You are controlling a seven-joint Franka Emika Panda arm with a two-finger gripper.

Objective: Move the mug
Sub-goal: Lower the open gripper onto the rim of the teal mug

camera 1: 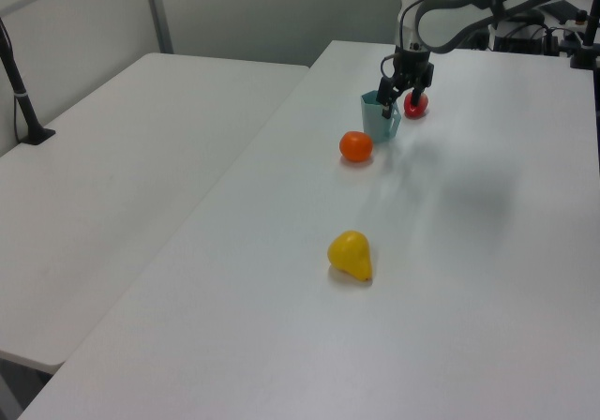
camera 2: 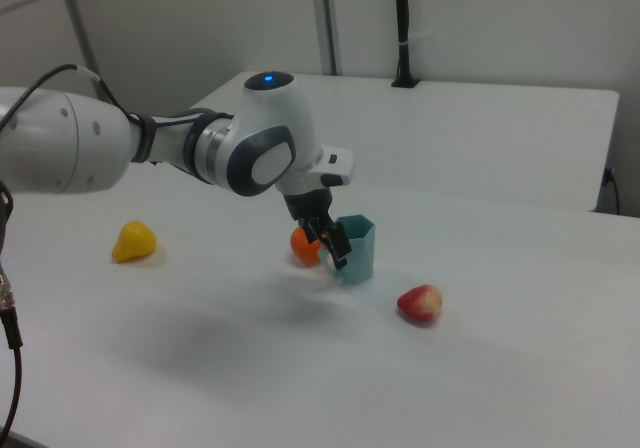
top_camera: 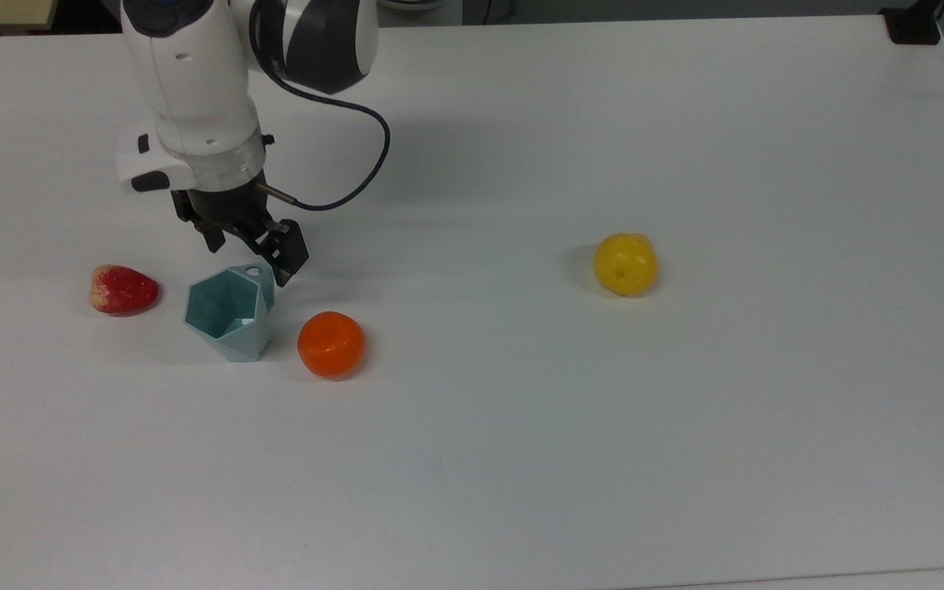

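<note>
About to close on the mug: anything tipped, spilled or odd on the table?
Nothing stands out. The mug stands upright between the strawberry and the orange; the hand is open beside its handle. The yellow fruit sits apart.

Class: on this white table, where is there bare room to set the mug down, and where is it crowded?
Free: between the orange and the yellow fruit. Crowded: the strawberry, mug, orange and hand cluster at the top view's left.

A robotics lab: a bare white worktop [camera 1: 487, 251], a second white table [camera 1: 122, 148] alongside, grey partition walls [camera 2: 480, 18], and cluttered equipment [camera 1: 525, 17] at the far end.
</note>
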